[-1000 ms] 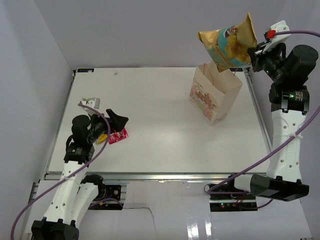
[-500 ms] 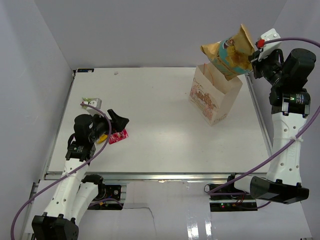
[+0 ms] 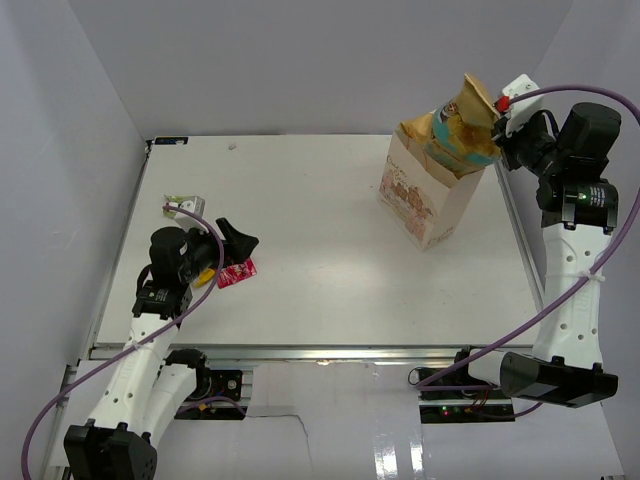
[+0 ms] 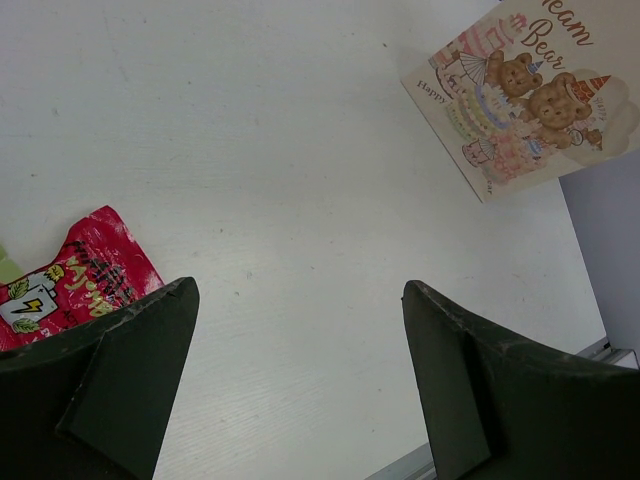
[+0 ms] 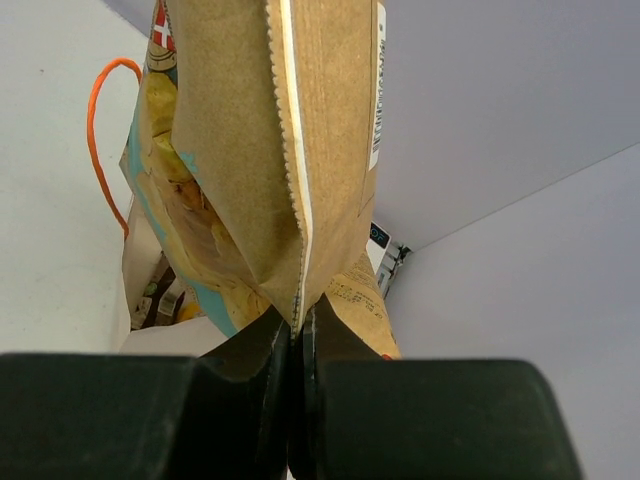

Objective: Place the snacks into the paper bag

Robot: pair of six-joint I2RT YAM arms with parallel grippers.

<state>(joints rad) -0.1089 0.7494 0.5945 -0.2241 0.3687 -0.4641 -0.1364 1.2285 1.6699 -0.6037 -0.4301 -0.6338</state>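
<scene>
My right gripper (image 3: 497, 128) is shut on the top seam of the tan-gold chip bag (image 3: 457, 132), whose lower part sits inside the mouth of the cream paper bag (image 3: 425, 200) at the table's far right. In the right wrist view the chip bag (image 5: 270, 150) hangs from my gripper (image 5: 298, 335), with an orange handle (image 5: 100, 130) beside it. My left gripper (image 3: 240, 238) is open and empty at the left, just above a pink packet (image 3: 236, 272). A yellow packet (image 3: 204, 277) and a green packet (image 3: 184, 206) lie nearby. The pink packet (image 4: 70, 285) shows by my left finger.
The paper bag's printed side (image 4: 530, 95) shows far off in the left wrist view. The table's metal rails (image 3: 300, 352) run along the near edge and the right side. Grey walls enclose the table.
My right gripper has lowered the chip bag from above the paper bag down into its mouth. The left arm has hardly moved.
</scene>
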